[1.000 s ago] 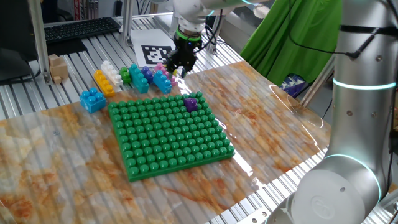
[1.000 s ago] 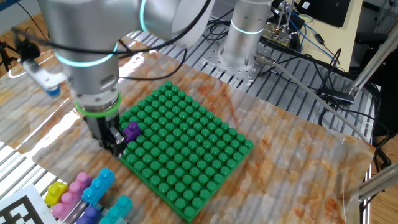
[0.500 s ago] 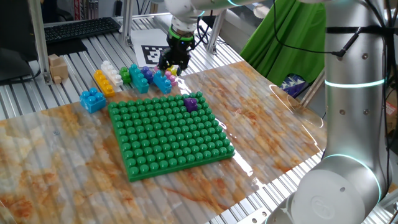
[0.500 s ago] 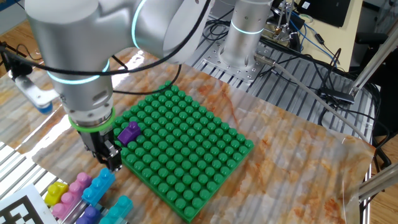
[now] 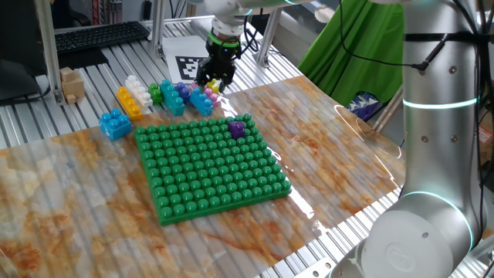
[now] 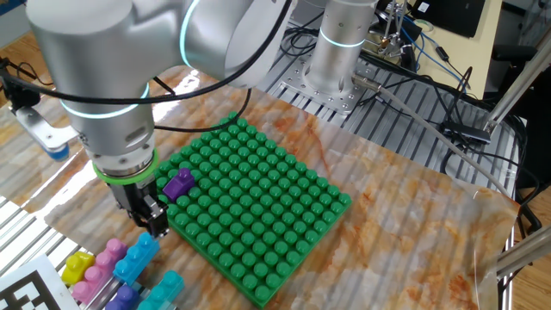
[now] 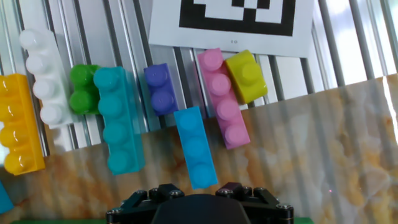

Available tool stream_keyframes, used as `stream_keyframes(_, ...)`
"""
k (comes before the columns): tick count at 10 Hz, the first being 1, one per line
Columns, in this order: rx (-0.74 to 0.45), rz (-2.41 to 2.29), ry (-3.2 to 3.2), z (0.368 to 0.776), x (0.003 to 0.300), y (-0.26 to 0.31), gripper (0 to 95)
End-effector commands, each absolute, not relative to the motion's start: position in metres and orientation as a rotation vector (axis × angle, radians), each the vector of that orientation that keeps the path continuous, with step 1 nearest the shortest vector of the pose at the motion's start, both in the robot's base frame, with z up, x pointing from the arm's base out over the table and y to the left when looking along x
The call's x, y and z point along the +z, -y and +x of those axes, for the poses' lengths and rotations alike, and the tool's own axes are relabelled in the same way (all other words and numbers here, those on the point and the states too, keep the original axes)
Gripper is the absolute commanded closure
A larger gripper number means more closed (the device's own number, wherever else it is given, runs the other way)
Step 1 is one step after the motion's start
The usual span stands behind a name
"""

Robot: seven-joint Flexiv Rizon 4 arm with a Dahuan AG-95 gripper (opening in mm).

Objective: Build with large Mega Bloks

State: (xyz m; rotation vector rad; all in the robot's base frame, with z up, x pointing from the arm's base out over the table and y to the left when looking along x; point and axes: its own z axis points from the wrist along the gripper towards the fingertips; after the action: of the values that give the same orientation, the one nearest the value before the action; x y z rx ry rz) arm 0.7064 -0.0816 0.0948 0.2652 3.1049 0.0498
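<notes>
Bricks lie in a loose row on the worktop (image 5: 69, 154) just past the far edge of the green baseplate (image 5: 208, 166), kept off the studs so that each can be picked singly: a yellow long brick (image 7: 18, 124), a white brick (image 7: 43, 74), a small green brick (image 7: 84, 87), a teal brick (image 7: 118, 121), a small purple brick (image 7: 160, 88), a light blue brick (image 7: 196, 146), a pink brick (image 7: 221, 96) and a yellow-green brick (image 7: 247, 76), with a separate blue brick (image 5: 114, 123) off to one side; one purple brick (image 6: 179, 183) already sits pressed on the baseplate near its corner, so the build has begun; the hand (image 6: 153, 226) hangs pointing straight down over the row, well above the light blue brick, which is probably the next pick since it lies nearest the fingers and lengthwise under them; its jaws stand partly apart and nothing is between them; only the hand's dark body shows at the bottom of the hand view, so how the fingertips line up with the brick cannot be told; a printed marker sheet (image 7: 236, 18) lies beyond the row.
</notes>
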Motion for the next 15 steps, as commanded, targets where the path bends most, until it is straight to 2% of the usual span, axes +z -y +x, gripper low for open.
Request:
stream_keyframes(1,0.046,0.255,-3.12,0.706,0.095,0.081,76.0)
stream_keyframes(2,0.038,0.267,-3.137,0.706,0.095,0.081,76.0)
stream_keyframes(3,0.04,0.28,-3.152,0.706,0.095,0.081,57.0)
stream_keyframes(9,0.063,0.289,-3.173,0.706,0.095,0.081,57.0)
stream_keyframes(10,0.061,0.291,-3.171,0.706,0.095,0.081,38.0)
stream_keyframes(14,0.066,0.33,-3.143,0.71,0.083,0.079,38.0)
stream_keyframes(15,0.064,0.324,-3.138,0.711,0.077,0.079,19.0)
